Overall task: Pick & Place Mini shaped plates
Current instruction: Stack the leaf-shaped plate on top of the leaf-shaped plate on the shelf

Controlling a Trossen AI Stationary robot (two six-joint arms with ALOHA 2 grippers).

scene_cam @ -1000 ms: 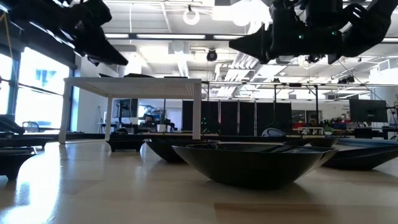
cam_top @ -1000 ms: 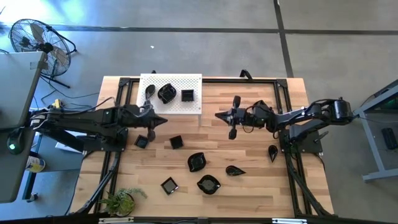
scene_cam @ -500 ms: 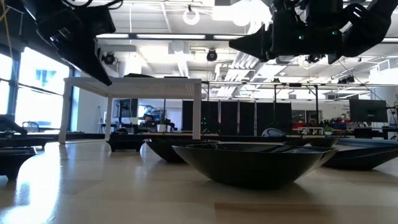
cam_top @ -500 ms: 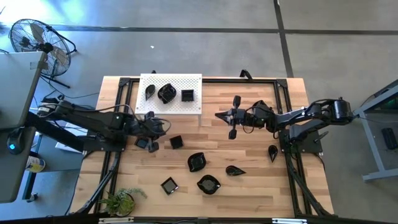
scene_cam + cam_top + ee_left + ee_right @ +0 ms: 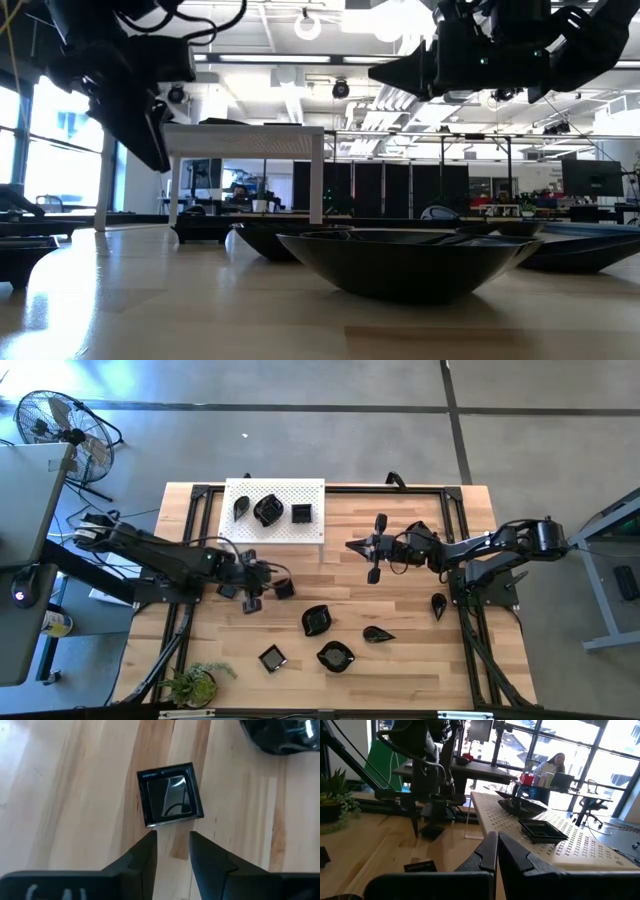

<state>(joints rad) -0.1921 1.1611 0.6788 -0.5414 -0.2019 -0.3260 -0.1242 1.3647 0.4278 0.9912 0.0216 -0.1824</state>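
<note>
Reaching in from the left edge, in front of the white perforated board point(image 5: 275, 510), toward the middle of the wooden surface point(image 5: 400, 620), the left hand point(image 5: 262, 582) hangs just beside a small square black plate point(image 5: 284, 588). In the left wrist view its two fingers point(image 5: 145, 857) stand parted, with the square plate point(image 5: 170, 795) lying flat on the wood just ahead of the tips; nothing is held between them. A second square plate point(image 5: 227, 589) shows under the left arm, nearer the surface's edge than the board is.

On the perforated board rest three black plates: a leaf shape point(image 5: 241, 508), a rounded wavy one point(image 5: 267, 510) and a square one point(image 5: 301, 513).

The right hand point(image 5: 353, 546) is held above the surface, just off the board's corner, pointing toward the board. Its fingers point(image 5: 492, 852) are pressed together and empty, as the right wrist view shows.

Farther from the board, toward the near edge, lie more plates: a rounded one point(image 5: 317, 620), a teardrop point(image 5: 378, 634), a wavy one point(image 5: 335, 656) and a square one point(image 5: 271, 658). Another teardrop point(image 5: 438, 603) lies well away from the board, by the right arm's base.

A potted plant point(image 5: 195, 682) stands at the corner of the surface farthest down from the board. A floor fan point(image 5: 55, 425) stands off the surface, beyond the board.
</note>
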